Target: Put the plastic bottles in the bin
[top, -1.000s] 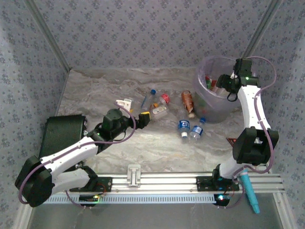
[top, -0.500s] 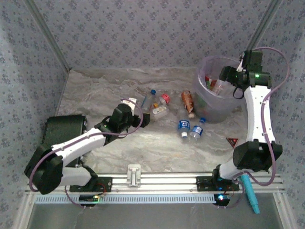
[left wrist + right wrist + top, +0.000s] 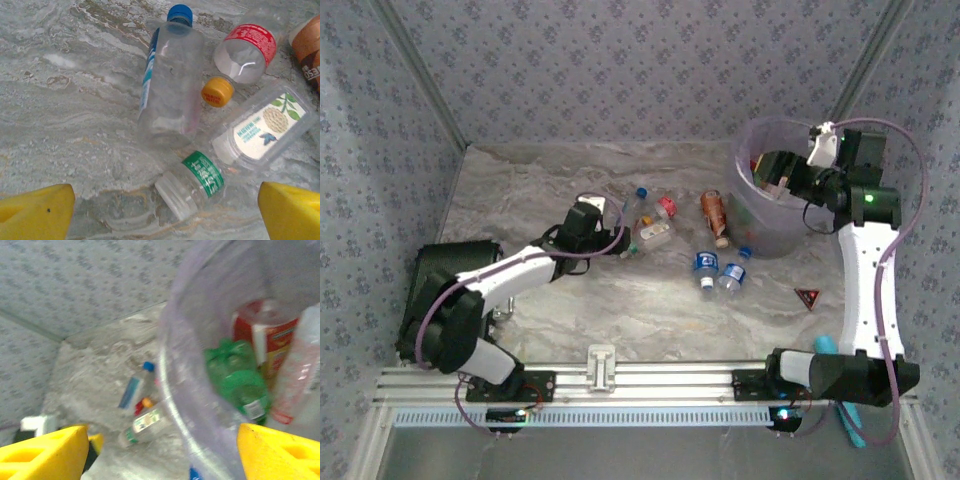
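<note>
Lying between spread left fingers (image 3: 35, 210): white-capped bottle (image 3: 197, 182), blue-capped bottle (image 3: 172, 85), red-labelled bottle (image 3: 247, 45); right fingers (image 3: 40, 450) spread above bin (image 3: 180, 365)

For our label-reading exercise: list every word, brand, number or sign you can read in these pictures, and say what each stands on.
"ES": white letters on the brown bottle, cut off by the frame edge.
Green-labelled bottle: white characters, unreadable.
Square bottle: teal print on its label, too blurred.
Orange cap: print too small.
Red triangle sign: symbol too small to read.
</note>
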Controlling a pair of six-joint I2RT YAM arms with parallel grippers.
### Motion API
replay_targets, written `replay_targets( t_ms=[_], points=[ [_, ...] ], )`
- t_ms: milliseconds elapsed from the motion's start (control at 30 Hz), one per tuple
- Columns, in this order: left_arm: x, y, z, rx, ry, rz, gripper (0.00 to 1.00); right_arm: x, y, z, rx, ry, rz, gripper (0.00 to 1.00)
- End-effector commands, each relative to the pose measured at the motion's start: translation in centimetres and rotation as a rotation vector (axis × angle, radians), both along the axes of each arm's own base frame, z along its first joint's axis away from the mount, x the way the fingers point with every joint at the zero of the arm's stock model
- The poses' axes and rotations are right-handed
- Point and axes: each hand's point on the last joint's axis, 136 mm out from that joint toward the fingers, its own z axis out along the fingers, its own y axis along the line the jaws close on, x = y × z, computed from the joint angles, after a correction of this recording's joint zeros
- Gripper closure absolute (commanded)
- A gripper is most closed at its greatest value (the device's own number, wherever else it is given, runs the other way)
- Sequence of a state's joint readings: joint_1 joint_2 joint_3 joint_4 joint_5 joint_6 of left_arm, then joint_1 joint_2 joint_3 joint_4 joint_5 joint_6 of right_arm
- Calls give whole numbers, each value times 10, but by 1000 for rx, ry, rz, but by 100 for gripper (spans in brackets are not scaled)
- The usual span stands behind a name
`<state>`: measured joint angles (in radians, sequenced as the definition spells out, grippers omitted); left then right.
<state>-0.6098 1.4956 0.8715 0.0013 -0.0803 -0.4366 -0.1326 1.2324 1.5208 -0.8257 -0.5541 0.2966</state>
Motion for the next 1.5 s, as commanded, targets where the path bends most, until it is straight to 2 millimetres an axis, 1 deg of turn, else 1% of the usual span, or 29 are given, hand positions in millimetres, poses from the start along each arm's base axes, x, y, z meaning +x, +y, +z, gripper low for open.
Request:
replay_targets(
  t_ms=[0, 133, 300, 400, 467, 567, 667, 767, 800, 867, 1000, 1133, 1267, 1400, 1467],
  points=[
    [13, -17, 6, -21, 20, -103, 6, -17, 27, 4, 91, -17, 121, 21],
    [32, -27, 1, -44, 63, -164, 3, -31, 30, -8, 94, 14, 130, 21],
    [52, -35, -14, 36, 95, -205, 3, -42, 28, -22, 90, 44, 111, 20],
    [62, -36, -27, 58, 149, -210, 5, -45, 32, -31, 115, 71, 127, 21],
    [66, -39, -33, 59, 166, -218, 7, -47, 32, -35, 114, 78, 123, 21],
    [70, -34, -43, 105, 181, -200, 7, -48, 28, -39, 93, 81, 100, 20],
    [73, -31, -50, 137, 180, -198, 7, -47, 28, -39, 96, 80, 101, 20],
    [73, -34, -57, 139, 195, -217, 8, -45, 29, -41, 107, 84, 105, 20],
    [73, -37, -57, 137, 196, -224, 9, -44, 29, -42, 109, 83, 104, 20],
    [73, -40, -62, 118, 207, -234, 15, -42, 28, -44, 111, 88, 101, 20],
    [77, -39, -67, 118, 223, -220, 24, -43, 27, -48, 99, 101, 99, 20],
    [79, -40, -67, 124, 222, -218, 30, -45, 24, -49, 88, 102, 90, 20],
    [80, -38, -64, 137, 219, -217, 35, -46, 23, -47, 89, 99, 88, 20],
    [79, -34, -49, 146, 193, -212, 37, -49, 22, -43, 80, 93, 89, 20],
    [79, -30, -36, 143, 167, -204, 40, -51, 23, -42, 76, 88, 92, 20]
  ],
)
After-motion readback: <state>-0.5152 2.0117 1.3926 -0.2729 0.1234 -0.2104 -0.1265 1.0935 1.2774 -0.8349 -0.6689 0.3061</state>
